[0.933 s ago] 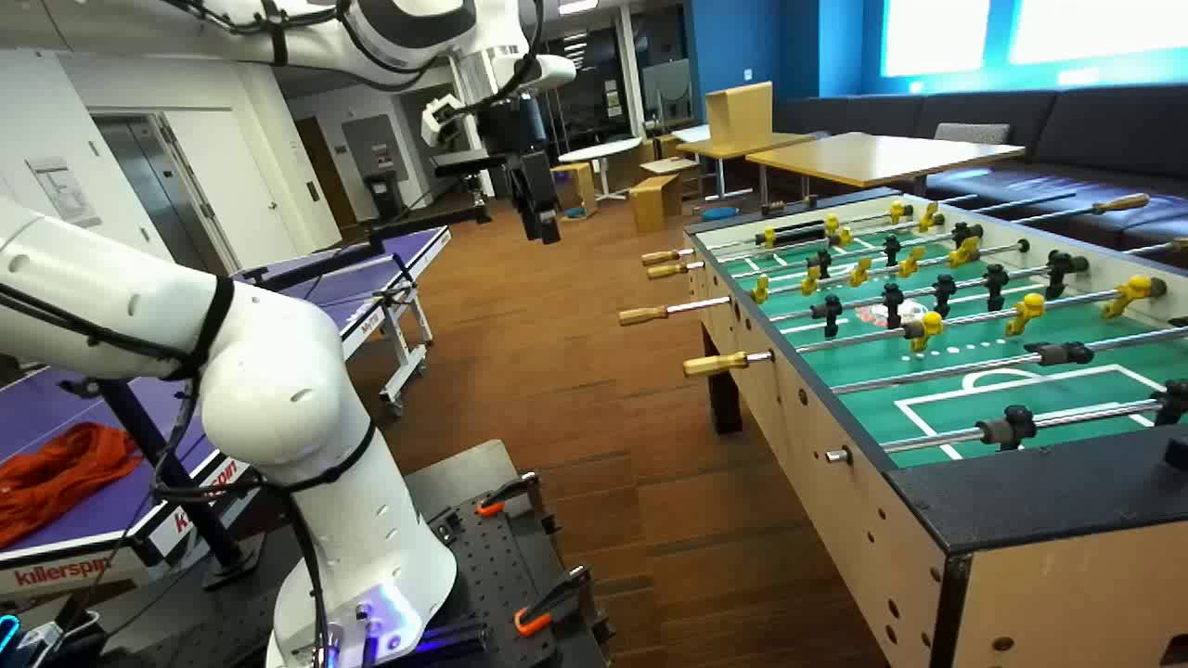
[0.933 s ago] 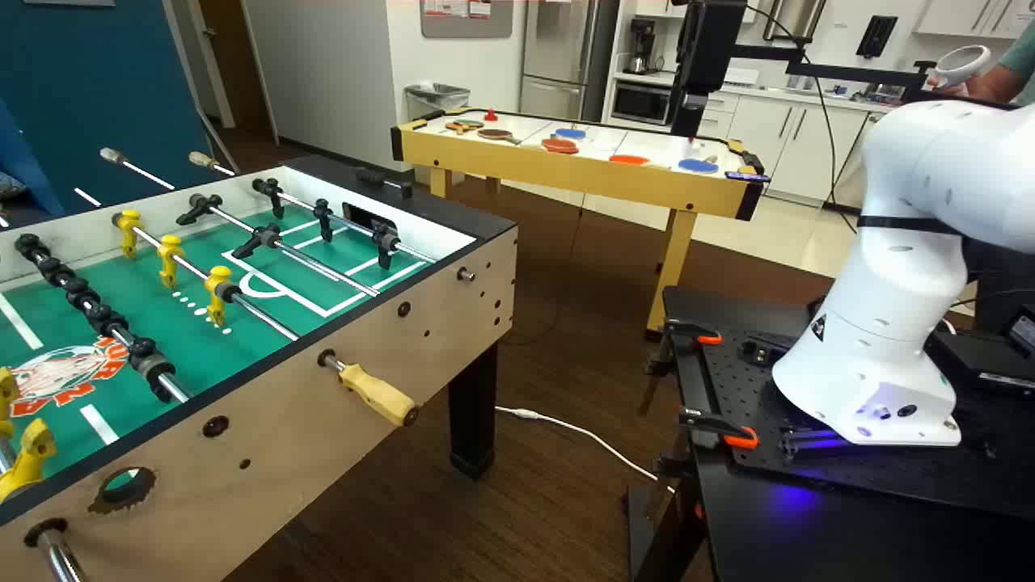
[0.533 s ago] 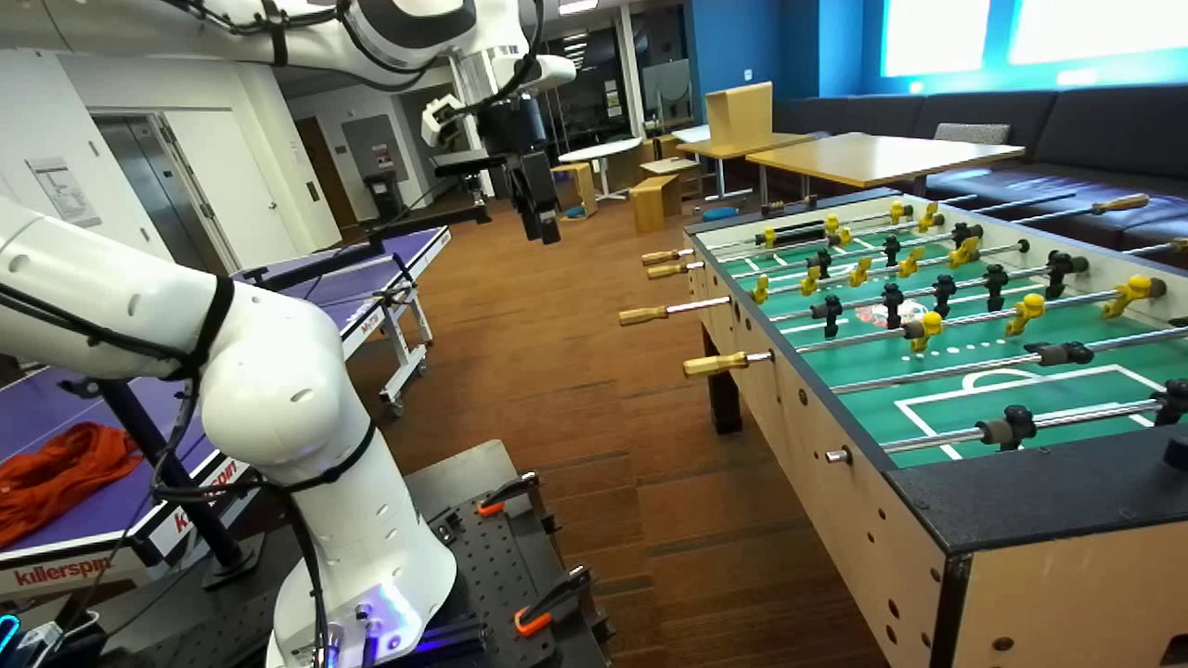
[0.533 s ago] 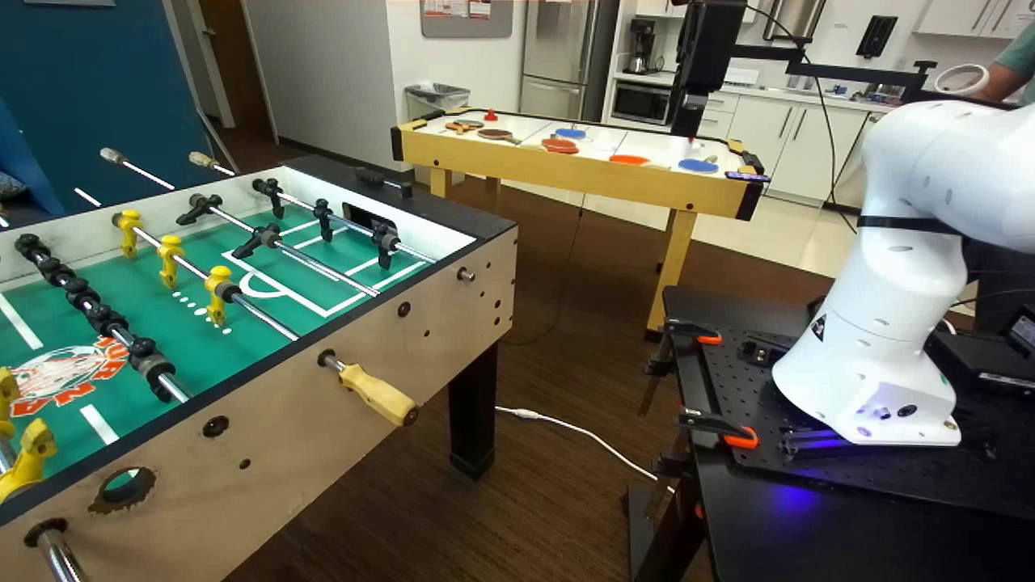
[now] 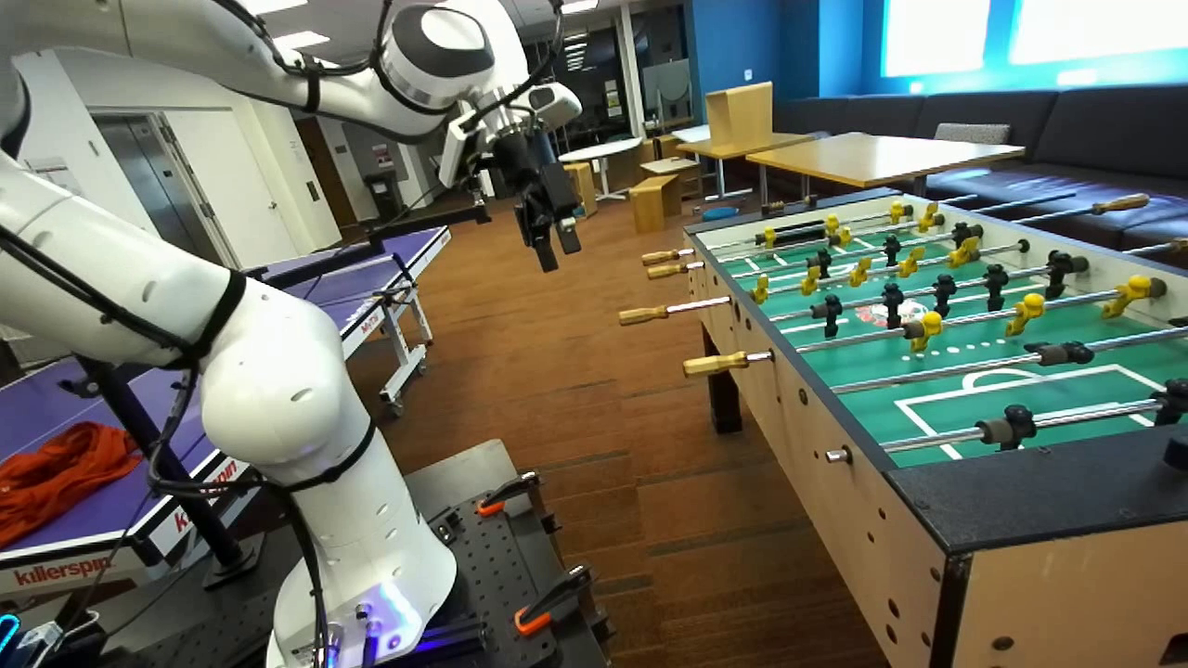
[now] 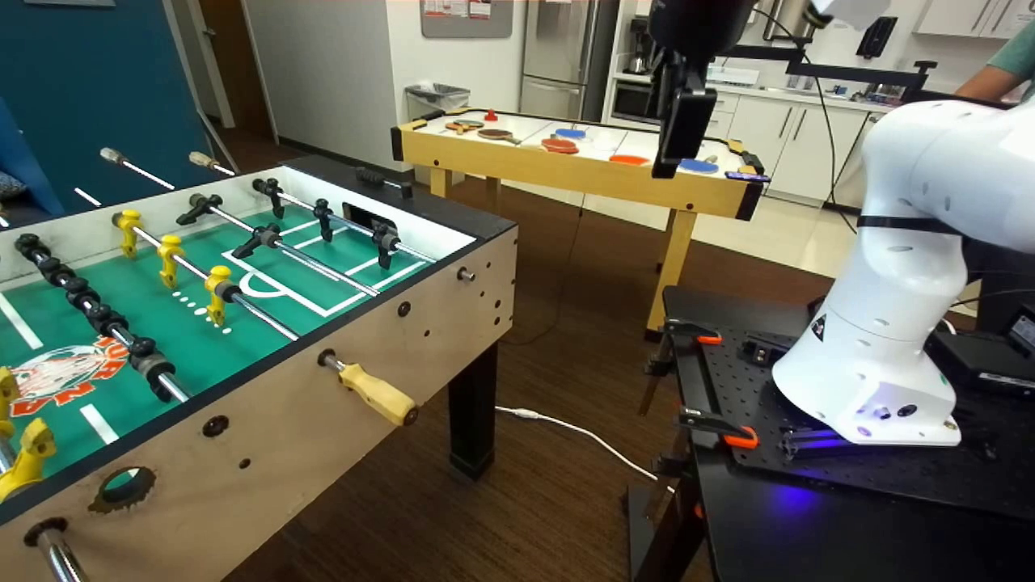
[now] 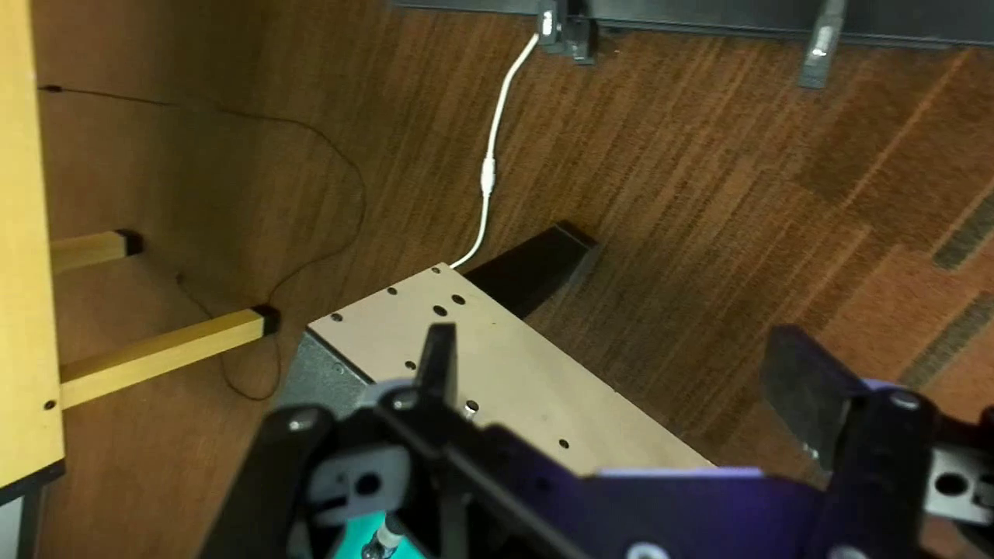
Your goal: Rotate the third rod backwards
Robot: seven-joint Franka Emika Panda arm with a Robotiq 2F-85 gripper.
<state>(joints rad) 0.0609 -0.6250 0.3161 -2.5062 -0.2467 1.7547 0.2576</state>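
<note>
The table [image 5: 835, 487] with the little soccer men [image 5: 892, 306] stands on the right in an exterior view. Its third rod [image 5: 979, 318], counting from the near end there, goes straight across the green field [image 5: 868, 360]. Three yellow men [image 5: 1026, 314] are stuck on it, heads up and feet down. A wooden handle [image 6: 378, 394] on this rod pokes out of the side of the table. I cannot tell from which end the task counts.

The white robot arm [image 5: 278, 385] reaches over from the left. Its gripper [image 5: 558, 250] hangs high up, well apart from the handle. In the wrist view the two jaws are spread wide, with a big gap between them. Past the jaws there is a corner of the table, its black leg [image 7: 536, 268], and a white cord [image 7: 488, 175] on the brown floor [image 7: 699, 171].

On the left in an exterior view is a purple table [image 5: 42, 399] with an orange cloth [image 5: 65, 478] lying on it. In an exterior view a long yellow game table [image 6: 550, 171] stands far back, with paddles [image 6: 559, 145] on top. A bit of a person's arm [image 6: 988, 83] shows at the right edge.
</note>
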